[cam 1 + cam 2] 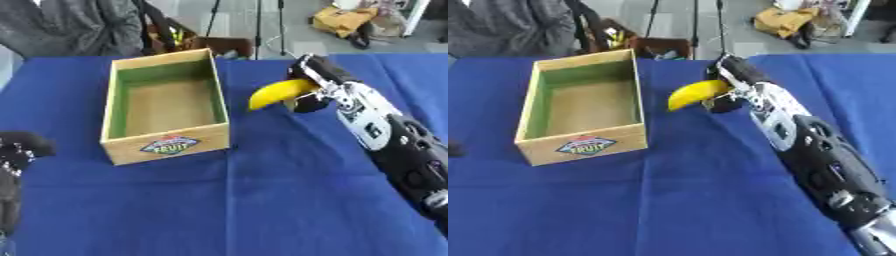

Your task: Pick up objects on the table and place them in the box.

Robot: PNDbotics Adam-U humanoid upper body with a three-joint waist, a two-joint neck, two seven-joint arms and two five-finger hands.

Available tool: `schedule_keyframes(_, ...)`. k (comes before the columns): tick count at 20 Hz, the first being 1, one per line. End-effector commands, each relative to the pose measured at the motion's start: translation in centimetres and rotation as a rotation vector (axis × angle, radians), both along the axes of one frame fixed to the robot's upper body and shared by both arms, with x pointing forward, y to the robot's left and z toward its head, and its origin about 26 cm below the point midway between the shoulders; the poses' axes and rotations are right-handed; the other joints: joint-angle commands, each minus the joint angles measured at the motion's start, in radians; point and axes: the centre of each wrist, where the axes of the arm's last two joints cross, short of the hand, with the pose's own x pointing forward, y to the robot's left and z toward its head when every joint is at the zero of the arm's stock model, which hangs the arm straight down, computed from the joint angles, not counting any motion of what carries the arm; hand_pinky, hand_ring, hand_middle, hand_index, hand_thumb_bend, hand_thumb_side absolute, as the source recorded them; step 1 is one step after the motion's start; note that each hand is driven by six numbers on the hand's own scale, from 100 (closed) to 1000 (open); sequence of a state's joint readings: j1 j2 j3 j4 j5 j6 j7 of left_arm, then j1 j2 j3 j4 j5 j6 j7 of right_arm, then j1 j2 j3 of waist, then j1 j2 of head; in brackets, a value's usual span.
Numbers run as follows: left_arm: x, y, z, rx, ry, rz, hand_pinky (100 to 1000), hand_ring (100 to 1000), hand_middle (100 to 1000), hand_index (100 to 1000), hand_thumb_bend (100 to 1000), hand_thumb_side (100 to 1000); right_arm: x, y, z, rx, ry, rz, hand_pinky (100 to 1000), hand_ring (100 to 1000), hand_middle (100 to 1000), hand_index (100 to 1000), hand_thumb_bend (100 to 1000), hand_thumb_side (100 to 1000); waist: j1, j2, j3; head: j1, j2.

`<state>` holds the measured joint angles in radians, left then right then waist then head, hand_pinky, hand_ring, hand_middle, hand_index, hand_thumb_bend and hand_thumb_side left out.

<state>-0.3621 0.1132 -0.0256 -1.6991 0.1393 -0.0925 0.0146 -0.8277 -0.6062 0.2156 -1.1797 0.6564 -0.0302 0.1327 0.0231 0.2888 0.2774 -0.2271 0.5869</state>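
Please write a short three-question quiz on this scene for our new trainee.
1. True or false: the banana already lies inside the wooden box.
2. Which hand holds the banana: A the left hand, B the right hand?
3. Fill in: the box stands on a ____ tablecloth.

Key: 1 false, it is held beside the box, to its right. 2 B. 3 blue.

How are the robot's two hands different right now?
The right hand reaches out over the table, fingers curled round a yellow banana; the left hand sits idle at the view's left edge, holding nothing. The right is beside the wooden box; the left is nearer the robot. Both are black.
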Motion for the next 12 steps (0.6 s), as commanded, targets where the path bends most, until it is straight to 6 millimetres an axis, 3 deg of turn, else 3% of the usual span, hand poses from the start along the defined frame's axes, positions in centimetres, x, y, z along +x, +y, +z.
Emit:
schedule_keyframes(1, 0.0, 0.5, 1.0, 0.008, -0.034, 0.012, 606, 581, 466, 558, 505, 961, -0.6, -0.1, 3.2, -0.003, -0.074, 0.014, 330, 411, 411, 476, 100, 100, -0.001, -0.027, -0.001, -0.004, -0.011)
schedule_keyframes(12, 0.0, 0.5, 1.0, 0.009, -0.036, 0.014, 605, 580, 466, 558, 507, 961, -1.6, 1.3, 5.4, 0.014, -0.121, 0.076, 329, 410, 410, 474, 100, 100, -0.006, -0.034, -0.002, -0.007, -0.015)
